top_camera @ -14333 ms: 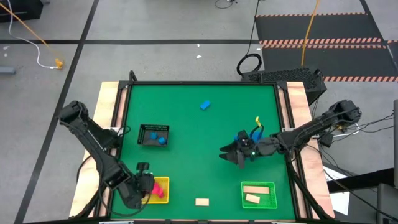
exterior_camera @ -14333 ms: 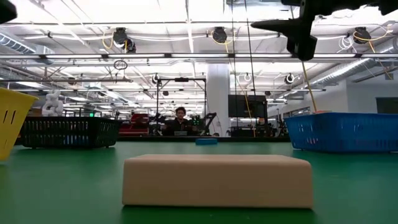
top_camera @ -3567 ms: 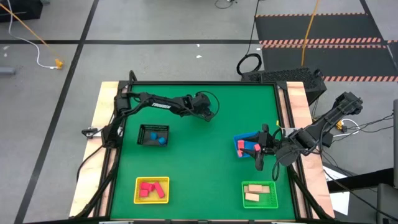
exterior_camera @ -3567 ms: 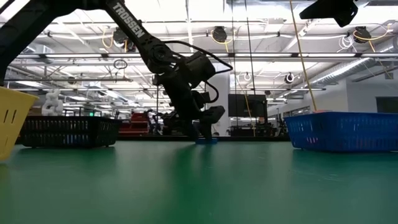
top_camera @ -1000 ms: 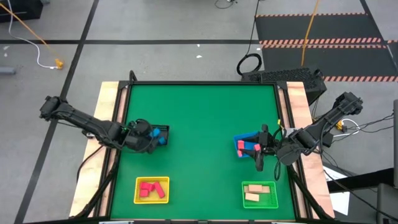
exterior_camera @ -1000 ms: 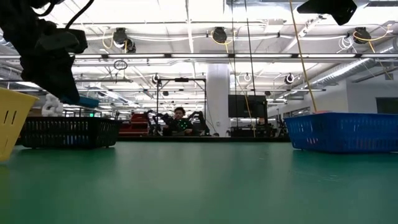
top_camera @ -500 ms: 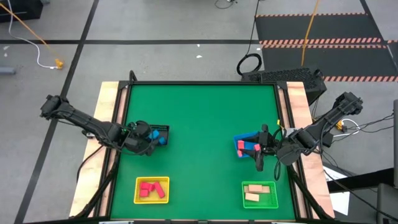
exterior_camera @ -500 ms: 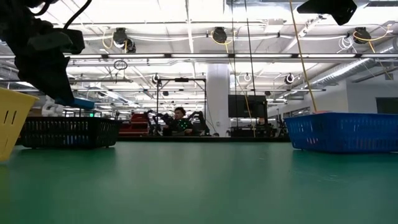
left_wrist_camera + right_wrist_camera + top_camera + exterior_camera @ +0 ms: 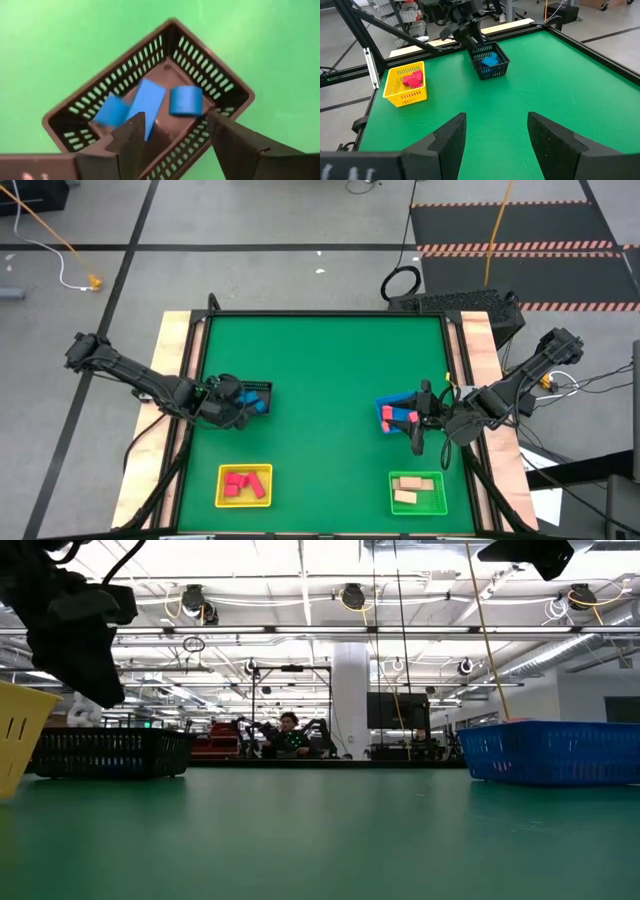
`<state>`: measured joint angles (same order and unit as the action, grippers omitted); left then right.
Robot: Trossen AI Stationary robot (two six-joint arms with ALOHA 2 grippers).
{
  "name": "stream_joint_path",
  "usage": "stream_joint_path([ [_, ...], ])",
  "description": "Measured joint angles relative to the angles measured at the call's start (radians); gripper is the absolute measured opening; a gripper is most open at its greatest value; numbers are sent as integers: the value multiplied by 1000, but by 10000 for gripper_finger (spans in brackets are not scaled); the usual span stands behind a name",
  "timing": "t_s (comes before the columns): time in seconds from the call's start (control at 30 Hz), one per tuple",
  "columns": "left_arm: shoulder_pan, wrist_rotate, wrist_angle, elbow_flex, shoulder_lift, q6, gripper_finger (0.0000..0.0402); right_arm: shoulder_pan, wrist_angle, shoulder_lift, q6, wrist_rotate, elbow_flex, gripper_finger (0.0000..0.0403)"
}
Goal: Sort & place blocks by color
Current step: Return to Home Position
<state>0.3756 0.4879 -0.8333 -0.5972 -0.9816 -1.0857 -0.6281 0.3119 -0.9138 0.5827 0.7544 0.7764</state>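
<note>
Beyond the work surface a large hall with ceiling lamps is seen, with a person (image 9: 289,733) seated far back. The lower middle of the high view is filled by the green-covered table (image 9: 320,350), on which no block is seen lying loose. Four shallow slotted plastic trays are set on it. The black tray (image 9: 268,386) is toward the left side and the blue tray (image 9: 381,405) toward the right. The yellow tray (image 9: 266,472) and the green tray (image 9: 440,480) are along the table's lower edge in the high view. The left gripper (image 9: 230,401) is held above the black tray. The right gripper (image 9: 419,432) is parked above the blue tray, its fingers spread wide and empty in its wrist view.

Half a second ago a blue piece was shown pinched under the left gripper in the low view. Now nothing is carried there, and the fingers are seen parted with nothing between them. The release can be taken as made, so the sorting is judged finished and only the arm's withdrawal is left.

Three blue blocks (image 9: 186,101) are contained in the black tray. The flat blue bar (image 9: 148,101) is lodged between the other two. It is apparently tilted, with its long axis laid roughly along the tray's diagonal rather than parallel to a wall. Red blocks (image 9: 238,483) are held in the yellow tray, cream blocks (image 9: 406,491) in the green, and salmon-pink blocks (image 9: 400,417) in the blue.
</note>
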Motion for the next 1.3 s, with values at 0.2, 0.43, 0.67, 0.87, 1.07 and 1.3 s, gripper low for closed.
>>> stream_joint_path([
  [0.2, 0, 93, 90, 0, 0, 145, 260, 0, 0, 0, 0, 0, 0, 203],
  [0.43, -2, 160, 260, 0, 0, 527, 300, 0, 0, 0, 0, 0, -1, 203],
  [0.67, -26, 246, 416, 0, 4, 712, 321, 0, 0, 0, 0, 0, -1, 203],
  [0.87, -147, 176, 443, 0, 40, 864, 342, 0, 0, 0, 0, 0, -1, 203],
  [1.07, -266, 39, 442, 0, 90, 989, 382, 0, 0, 0, 0, 0, -1, 203],
  [1.3, -344, -60, 670, 162, 224, 1053, 398, 0, 0, 0, 0, 0, -1, 203],
])
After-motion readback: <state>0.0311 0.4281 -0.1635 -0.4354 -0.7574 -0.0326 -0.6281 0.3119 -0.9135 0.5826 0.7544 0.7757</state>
